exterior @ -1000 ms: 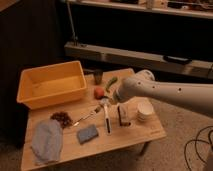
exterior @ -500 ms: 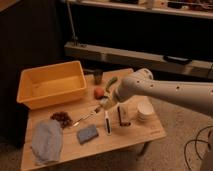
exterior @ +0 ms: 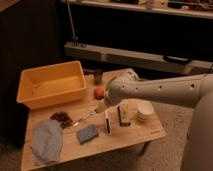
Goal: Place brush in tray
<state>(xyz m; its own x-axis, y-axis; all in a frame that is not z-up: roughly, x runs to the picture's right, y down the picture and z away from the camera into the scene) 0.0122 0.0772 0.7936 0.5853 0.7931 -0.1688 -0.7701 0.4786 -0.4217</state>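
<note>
The brush (exterior: 107,122), white with a dark stripe, lies flat on the wooden table (exterior: 130,136) near its middle. The yellow-orange tray (exterior: 49,101) stands on the table's back left and looks empty. My gripper (exterior: 101,106) hangs from the white arm that reaches in from the right. It is just above and slightly behind the brush's far end, between the brush and the silver fork (exterior: 83,119). It holds nothing that I can see.
A dark block (exterior: 122,116) and stacked white bowls (exterior: 145,110) lie right of the brush. A blue sponge (exterior: 87,133), grey cloth (exterior: 47,141) and brown clump (exterior: 62,118) are front left. An orange fruit (exterior: 99,92) and dark cup (exterior: 98,76) stand behind.
The arm and gripper have shifted a little to the left and down toward the brush's far end. The objects on the table have not moved.
</note>
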